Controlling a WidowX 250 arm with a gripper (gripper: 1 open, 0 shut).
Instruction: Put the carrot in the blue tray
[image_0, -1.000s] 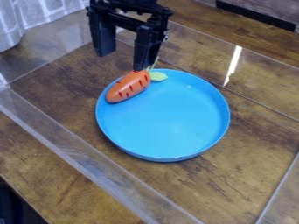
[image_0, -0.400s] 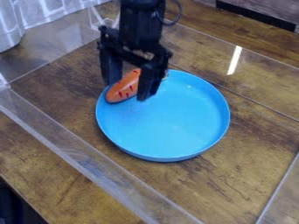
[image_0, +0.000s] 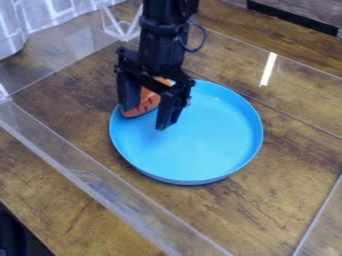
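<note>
The orange carrot (image_0: 143, 100) lies across the left rim of the round blue tray (image_0: 214, 140), mostly hidden behind the arm. My black gripper (image_0: 147, 110) points straight down and stands open, one finger (image_0: 124, 97) left of the carrot and the other finger (image_0: 174, 105) right of it, over the tray's floor. The fingers straddle the carrot; whether they touch it I cannot tell. The carrot's leafy tip is hidden.
The tray sits on a dark wooden table (image_0: 80, 190) with a glossy clear panel running along the front left. A pale object (image_0: 11, 35) shows at the top left corner.
The open gripper has come down from above the carrot's far end and now straddles it low over the tray's left rim. The carrot has not moved.
</note>
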